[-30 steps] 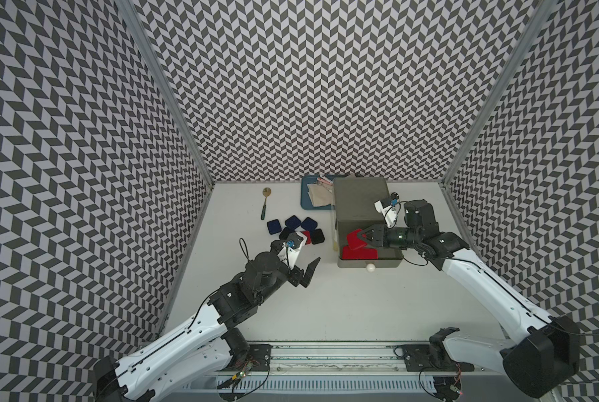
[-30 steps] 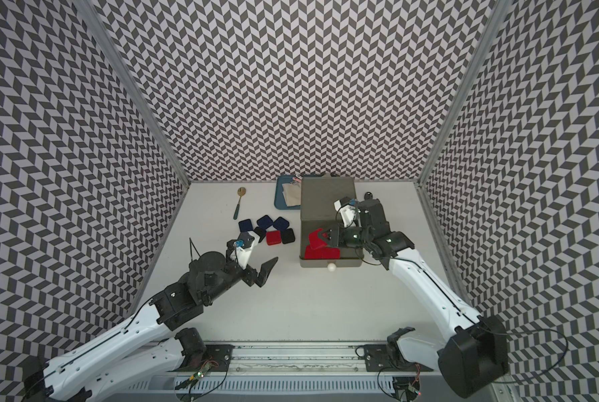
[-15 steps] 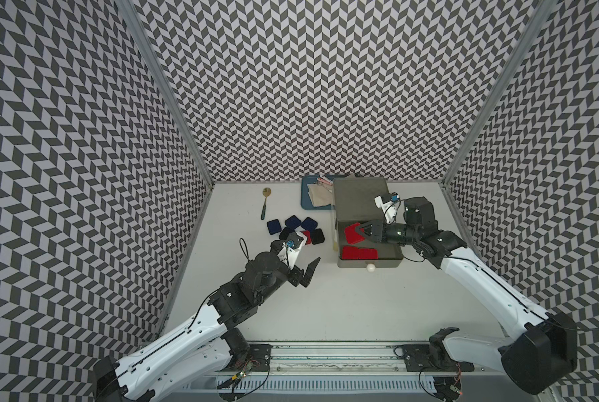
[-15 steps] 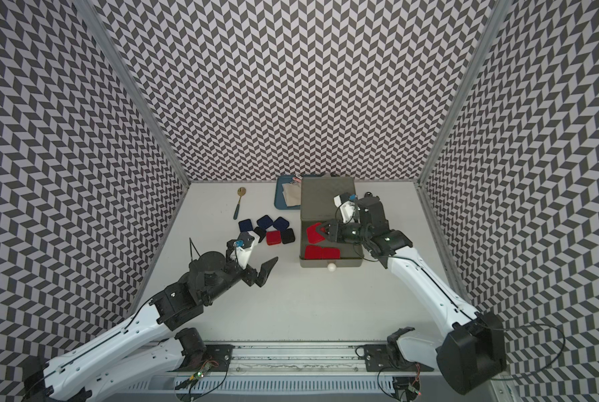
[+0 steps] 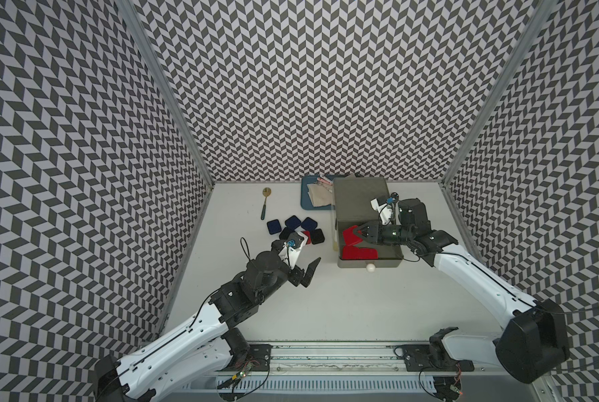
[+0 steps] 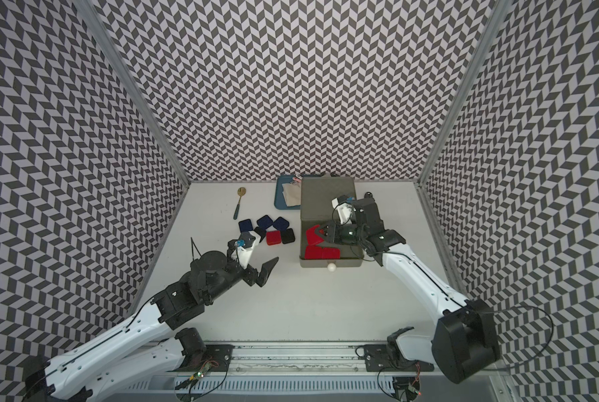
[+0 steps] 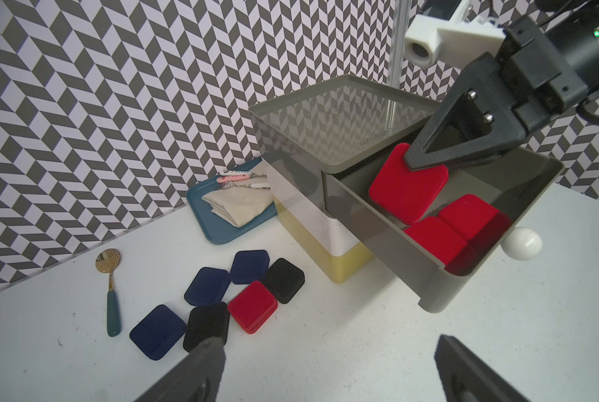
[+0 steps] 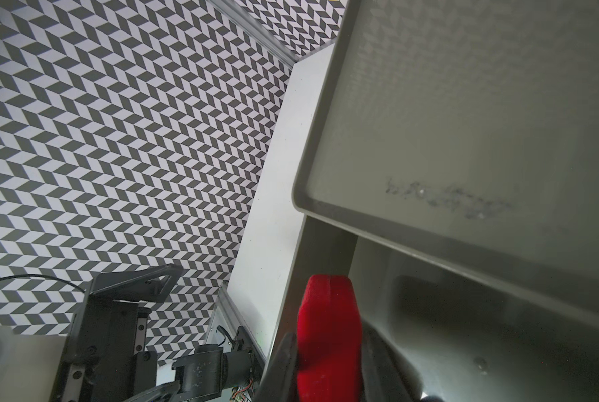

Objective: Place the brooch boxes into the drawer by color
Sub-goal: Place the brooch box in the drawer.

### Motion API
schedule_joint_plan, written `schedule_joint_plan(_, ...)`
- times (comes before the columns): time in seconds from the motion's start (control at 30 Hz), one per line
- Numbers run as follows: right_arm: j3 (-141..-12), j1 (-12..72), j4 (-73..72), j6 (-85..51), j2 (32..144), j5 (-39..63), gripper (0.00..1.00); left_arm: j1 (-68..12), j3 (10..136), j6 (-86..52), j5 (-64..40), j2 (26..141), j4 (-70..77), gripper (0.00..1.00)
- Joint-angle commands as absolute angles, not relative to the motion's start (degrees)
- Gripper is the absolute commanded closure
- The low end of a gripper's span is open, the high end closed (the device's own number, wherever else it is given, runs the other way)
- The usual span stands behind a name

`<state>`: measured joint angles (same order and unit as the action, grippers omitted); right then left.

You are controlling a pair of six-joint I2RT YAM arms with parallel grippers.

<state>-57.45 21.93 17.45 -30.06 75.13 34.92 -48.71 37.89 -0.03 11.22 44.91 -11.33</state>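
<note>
The drawer (image 5: 359, 198) chest has its grey top tier (image 7: 378, 226) pulled out. Two red brooch boxes (image 7: 434, 238) lie flat at its front. My right gripper (image 5: 362, 234) is shut on a third red box (image 7: 402, 188), held tilted on edge over the back of the open tier. The right wrist view shows that box (image 8: 329, 330) pinched between both fingers. Several loose navy, black and red boxes (image 7: 253, 306) lie on the table left of the chest. Just in front of them my left gripper (image 7: 326, 344) hovers open with nothing in it.
A blue tray (image 5: 306, 202) with a folded cloth and cutlery sits behind the chest on its left side. A gold spoon (image 5: 265, 203) with a green handle lies further left. The open tier's white ball knob (image 5: 371, 267) juts toward the front. Patterned walls close in three sides.
My right gripper has carried the red box a little toward the back left of the open tier. The left arm has not moved.
</note>
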Motion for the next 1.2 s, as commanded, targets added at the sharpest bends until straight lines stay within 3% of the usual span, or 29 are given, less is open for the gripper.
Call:
schedule_joint_plan(0.0, -57.2, 21.7, 13.3, -30.1, 75.9, 34.5, 0.85, -48.4, 37.8, 0.0, 10.7, 44.7, -10.0, 0.00)
schedule_joint_plan(0.9, -60.2, 22.2, 15.2, -30.2, 77.7, 33.0, 0.85, -47.4, 37.5, -0.7, 9.7, 44.9, -9.5, 0.00)
schedule_joint_plan(0.93, -60.8, 22.2, 16.3, -27.1, 77.8, 28.0, 0.32, -47.0, 37.5, -0.9, 9.3, 44.9, -9.4, 0.00)
schedule_joint_plan(1.17, -62.1, 22.1, 20.3, -23.6, 78.5, 24.0, 0.16, -45.9, 37.1, -1.5, 8.1, 44.6, -9.0, 0.00)
